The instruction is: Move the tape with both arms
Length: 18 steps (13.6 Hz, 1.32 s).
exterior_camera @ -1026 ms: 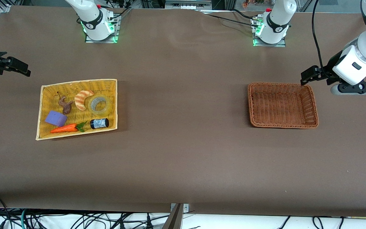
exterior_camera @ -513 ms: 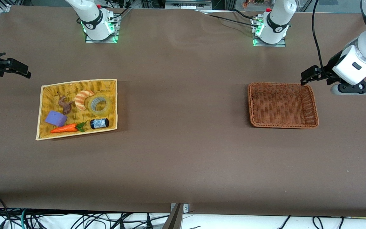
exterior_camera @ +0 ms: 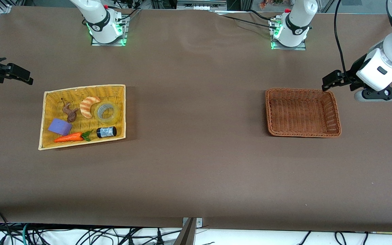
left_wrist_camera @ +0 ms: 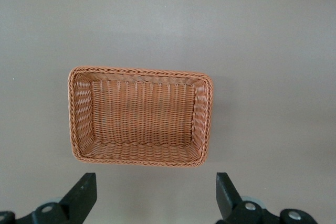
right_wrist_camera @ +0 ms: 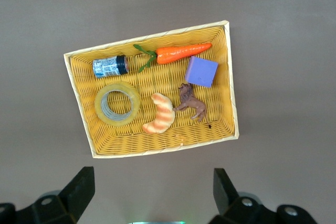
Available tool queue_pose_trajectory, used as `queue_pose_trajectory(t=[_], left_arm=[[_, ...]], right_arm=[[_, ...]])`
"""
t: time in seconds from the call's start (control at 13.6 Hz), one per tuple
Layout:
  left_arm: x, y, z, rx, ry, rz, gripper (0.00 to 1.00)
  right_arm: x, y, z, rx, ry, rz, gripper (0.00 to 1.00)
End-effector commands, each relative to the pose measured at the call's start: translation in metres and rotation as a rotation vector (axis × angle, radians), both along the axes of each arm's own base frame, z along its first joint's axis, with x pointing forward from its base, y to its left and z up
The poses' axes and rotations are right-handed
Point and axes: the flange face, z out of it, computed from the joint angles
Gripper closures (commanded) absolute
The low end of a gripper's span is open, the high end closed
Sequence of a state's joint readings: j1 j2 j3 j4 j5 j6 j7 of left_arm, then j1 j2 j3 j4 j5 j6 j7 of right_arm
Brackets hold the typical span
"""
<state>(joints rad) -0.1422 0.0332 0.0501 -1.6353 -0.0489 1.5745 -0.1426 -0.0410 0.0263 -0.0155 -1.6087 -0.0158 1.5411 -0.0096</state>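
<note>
The tape (exterior_camera: 107, 113), a translucent yellowish ring with a grey core, lies flat in the yellow basket (exterior_camera: 119, 89) toward the right arm's end of the table. It also shows in the right wrist view (right_wrist_camera: 117, 103). My right gripper (exterior_camera: 26, 75) hangs open and empty over the table beside that basket, with its fingers wide apart in the right wrist view (right_wrist_camera: 152, 192). My left gripper (exterior_camera: 326, 83) hangs open and empty over the table beside the brown wicker basket (exterior_camera: 335, 131). That basket shows empty in the left wrist view (left_wrist_camera: 205, 124), with the gripper (left_wrist_camera: 156, 198) short of its rim.
The yellow basket also holds a striped croissant toy (exterior_camera: 89, 105), a brown animal figure (exterior_camera: 69, 112), a purple block (exterior_camera: 60, 126), a carrot (exterior_camera: 68, 137) and a small dark bottle (exterior_camera: 106, 131) right beside the tape. Cables hang at the table's near edge.
My right gripper has drifted slightly toward the front camera. The left arm and all objects are unchanged.
</note>
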Motion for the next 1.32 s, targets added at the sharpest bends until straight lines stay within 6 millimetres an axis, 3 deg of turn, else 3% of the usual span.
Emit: queue_pose_trajectory(t=[0.0, 1.25], left_arm=[[-0.0071, 0.0, 0.0037, 0.007, -0.002, 0.002, 0.0], [-0.0052, -0.0063, 0.0086, 0.004, -0.016, -0.008, 0.0]], right_arm=[[0.0014, 0.0001, 0.0065, 0.011, -0.003, -0.006, 0.0], [0.0053, -0.0034, -0.0026, 0.013, 0.012, -0.015, 0.0]])
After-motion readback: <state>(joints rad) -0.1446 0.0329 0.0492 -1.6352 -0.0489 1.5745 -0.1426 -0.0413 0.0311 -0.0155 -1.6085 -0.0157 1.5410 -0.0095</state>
